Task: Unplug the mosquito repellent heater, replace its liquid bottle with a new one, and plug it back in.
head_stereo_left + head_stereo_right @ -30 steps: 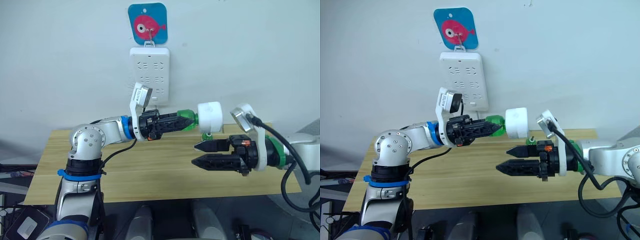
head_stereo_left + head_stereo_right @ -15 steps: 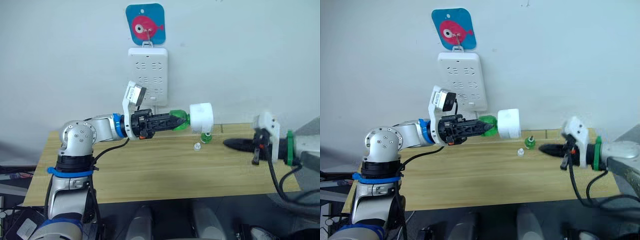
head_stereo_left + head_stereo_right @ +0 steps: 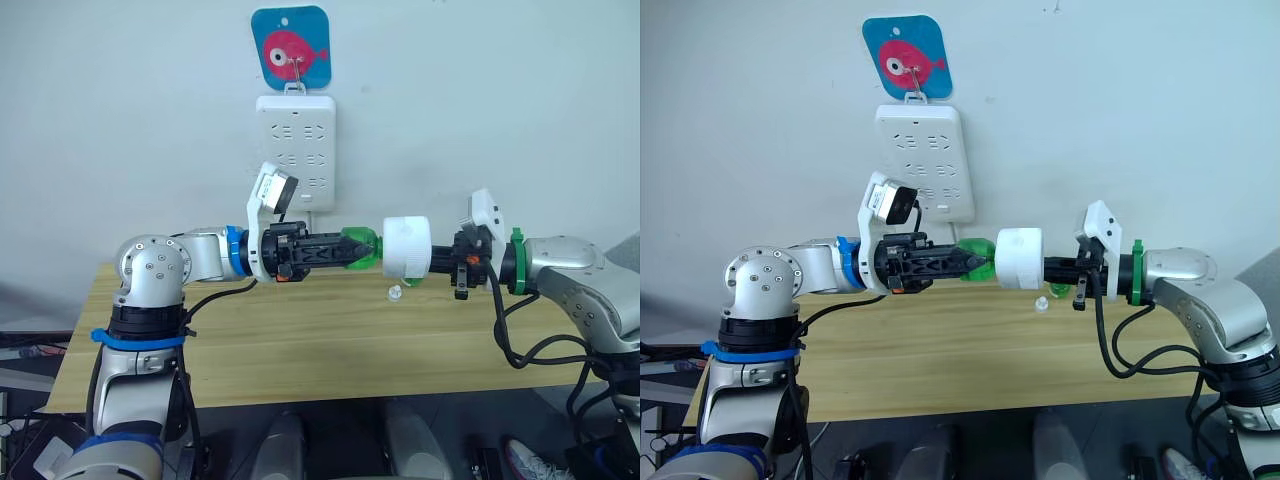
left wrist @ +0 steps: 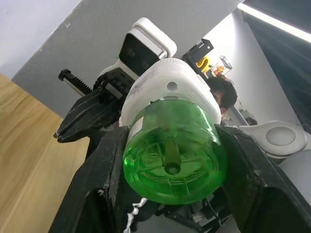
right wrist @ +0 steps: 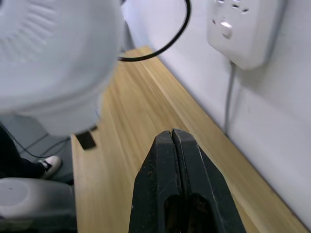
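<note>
Wick bottle (image 3: 1060,290) on table mostly hidden behind right gripper (image 3: 1052,269). Heater (image 5: 53,58) blurred, cut off by right wrist view's edge. Power strip (image 5: 245,29) cropped there too.

The mosquito repellent heater (image 3: 406,246) is showing plain white, and the liquid bottle (image 3: 360,249) screwed into it is glowing translucent green, with a darker green ring pattern on its base in the left wrist view. Both the left gripper (image 3: 345,250) and the right gripper (image 3: 1052,270) are showing black fingers. The table (image 3: 300,340) is showing pale wood grain. On it, a small cap (image 3: 394,293) is looking white. The wall power strip (image 3: 295,150) is appearing white, under a blue tag (image 3: 293,47) bearing a pink fish.
</note>
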`<state>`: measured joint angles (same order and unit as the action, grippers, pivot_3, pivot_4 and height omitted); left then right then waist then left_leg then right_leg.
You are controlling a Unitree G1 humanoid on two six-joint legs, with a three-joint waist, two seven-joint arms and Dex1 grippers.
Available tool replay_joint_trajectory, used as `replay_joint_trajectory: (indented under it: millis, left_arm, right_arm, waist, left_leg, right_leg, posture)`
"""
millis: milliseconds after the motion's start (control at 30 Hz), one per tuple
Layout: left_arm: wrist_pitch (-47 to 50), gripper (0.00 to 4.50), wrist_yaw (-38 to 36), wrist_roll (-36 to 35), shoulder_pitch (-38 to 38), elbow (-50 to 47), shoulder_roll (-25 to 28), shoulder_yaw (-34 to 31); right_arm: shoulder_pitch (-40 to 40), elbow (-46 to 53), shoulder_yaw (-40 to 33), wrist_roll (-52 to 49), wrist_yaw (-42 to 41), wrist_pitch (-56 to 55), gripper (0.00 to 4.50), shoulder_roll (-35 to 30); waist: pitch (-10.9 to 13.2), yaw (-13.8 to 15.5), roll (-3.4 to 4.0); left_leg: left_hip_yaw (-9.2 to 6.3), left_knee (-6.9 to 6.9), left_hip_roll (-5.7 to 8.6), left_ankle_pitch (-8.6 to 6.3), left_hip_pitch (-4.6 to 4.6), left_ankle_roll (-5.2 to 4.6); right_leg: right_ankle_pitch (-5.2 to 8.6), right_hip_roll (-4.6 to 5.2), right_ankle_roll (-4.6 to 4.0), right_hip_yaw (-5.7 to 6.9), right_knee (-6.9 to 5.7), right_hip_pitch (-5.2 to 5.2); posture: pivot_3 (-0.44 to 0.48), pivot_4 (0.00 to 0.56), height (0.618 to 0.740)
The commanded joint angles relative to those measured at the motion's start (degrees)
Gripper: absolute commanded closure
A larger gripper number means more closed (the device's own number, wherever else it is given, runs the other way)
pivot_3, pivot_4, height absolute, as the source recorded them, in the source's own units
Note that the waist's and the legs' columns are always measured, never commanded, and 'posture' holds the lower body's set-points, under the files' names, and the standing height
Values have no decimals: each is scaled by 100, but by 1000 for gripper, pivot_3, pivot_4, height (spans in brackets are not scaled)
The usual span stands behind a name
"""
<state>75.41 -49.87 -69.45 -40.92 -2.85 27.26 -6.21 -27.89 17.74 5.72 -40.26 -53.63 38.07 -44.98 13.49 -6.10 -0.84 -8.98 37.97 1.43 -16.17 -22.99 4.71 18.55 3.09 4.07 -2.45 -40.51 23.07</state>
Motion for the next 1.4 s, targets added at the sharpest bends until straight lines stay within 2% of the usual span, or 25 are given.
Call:
replay_joint_trajectory:
  millis: [33,233,500,933,1200,1400]
  left_arm:
    - [-74,2200,60,-125,-85,-14,-18,-198]
    - [-216,2200,157,22,-114,118,-62,-219]
    - [-675,2200,-2,568,-62,92,23,-6]
    - [-1393,2200,-992,1541,94,-219,462,769]
    - [-1414,2200,-1569,1593,134,-438,677,988]
    - [-1047,2200,-1608,1211,30,-458,623,798]
  right_arm:
    - [-15,497,-306,-464,11,384,4500,38]
    - [44,983,-696,-1124,324,1026,4500,91]
    - [-104,1371,-1192,-2077,979,1669,4500,162]
    - [-597,1077,-1423,-3167,1802,2089,4500,202]
    - [-844,771,-1258,-2920,1815,2092,4500,152]
    - [-804,684,-1100,-2541,1675,2037,4500,123]
  waist:
    - [0,-2,0]
    - [0,-3,0]
    - [0,-16,0]
    - [0,-38,1]
    - [0,-39,1]
    - [0,-41,1]
  left_leg:
    - [0,0,0,0,0,0]
    - [0,1,0,0,0,0]
    - [2,1,1,0,0,-1]
    - [4,-1,1,0,1,-1]
    - [4,-2,2,-1,0,-2]
    - [3,-1,3,-1,0,-3]
  right_leg:
    - [0,0,0,0,0,0]
    - [0,0,0,0,-1,0]
    - [0,-1,0,0,-3,0]
    - [0,-2,0,0,-3,1]
    - [0,-2,0,0,-3,1]
    - [0,-3,0,0,-5,1]
  posture:
    - [-119,214,740]
    - [-130,214,740]
    - [-138,213,740]
    - [-141,211,740]
    - [-137,215,740]
    - [-138,217,740]
